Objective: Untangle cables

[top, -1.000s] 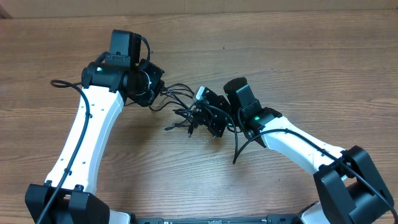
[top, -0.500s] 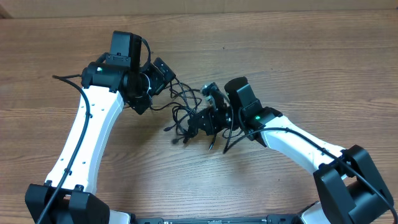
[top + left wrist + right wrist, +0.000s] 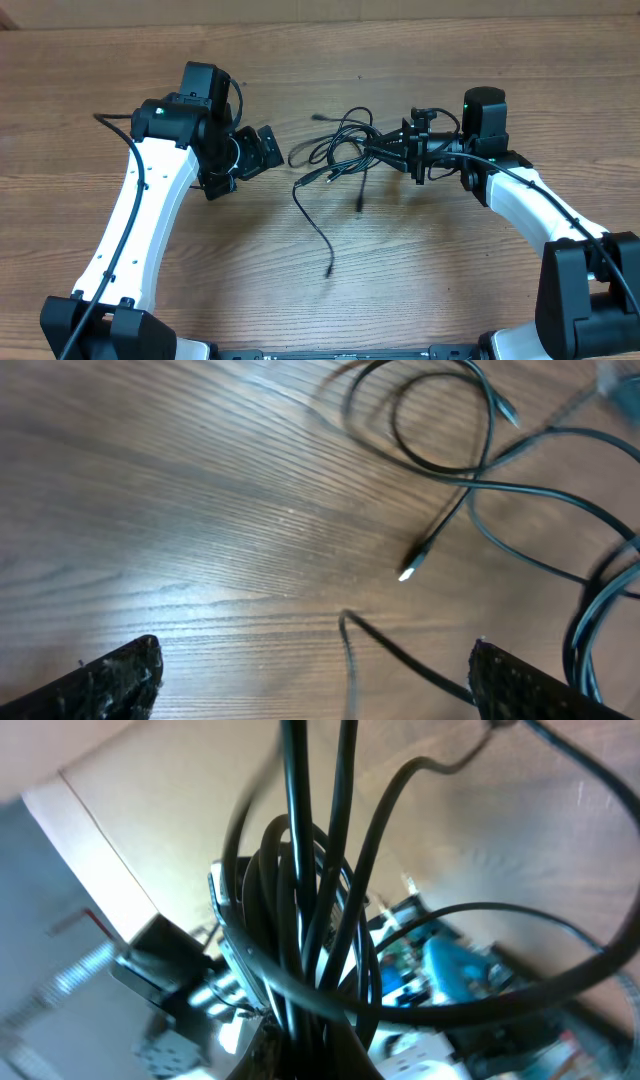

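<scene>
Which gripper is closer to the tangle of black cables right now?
Right. The right gripper is shut on the cables, while the left gripper hangs open, apart from their loops.

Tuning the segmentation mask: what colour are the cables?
The cables are black, set against a brown wood-grain table. The overhead view shows it best.

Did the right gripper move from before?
Yes. The right gripper swung right and toward the table's far edge, pulling the cables with it.
</scene>
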Available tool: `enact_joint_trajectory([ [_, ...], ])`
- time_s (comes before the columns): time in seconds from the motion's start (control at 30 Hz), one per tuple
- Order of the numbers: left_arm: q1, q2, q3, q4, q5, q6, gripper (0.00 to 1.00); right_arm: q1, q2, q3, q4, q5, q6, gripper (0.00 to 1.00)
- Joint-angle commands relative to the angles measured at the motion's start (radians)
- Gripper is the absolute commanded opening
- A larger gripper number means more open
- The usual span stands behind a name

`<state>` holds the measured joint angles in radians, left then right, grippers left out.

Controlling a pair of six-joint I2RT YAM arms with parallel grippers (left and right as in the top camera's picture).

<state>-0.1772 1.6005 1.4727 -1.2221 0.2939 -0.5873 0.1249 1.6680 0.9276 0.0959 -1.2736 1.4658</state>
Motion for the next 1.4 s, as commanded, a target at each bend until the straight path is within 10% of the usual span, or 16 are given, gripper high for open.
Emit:
enact_joint_trajectory([
  [0.0, -0.037, -0.009, 0.023, 0.017, 0.073, 0.247, 1.0, 0.006, -0.029, 0.017, 0.007, 0.019, 0.158, 0.04],
  [0.63, -0.293, -0.245, 0.023, 0.309, -0.224, 0.384, 1.0, 0.008, -0.03, 0.017, 0.024, 0.154, 0.32, 0.04],
  [1.0, -0.378, -0.232, 0.022, 0.35, -0.04, 0.721, 1.0, 0.021, -0.03, 0.017, 0.481, 0.076, 0.696, 0.04],
  [1.37, -0.427, -0.221, 0.021, 0.367, -0.142, 0.806, 0.99, 0.022, -0.03, 0.017, 0.581, 0.095, 0.696, 0.04],
])
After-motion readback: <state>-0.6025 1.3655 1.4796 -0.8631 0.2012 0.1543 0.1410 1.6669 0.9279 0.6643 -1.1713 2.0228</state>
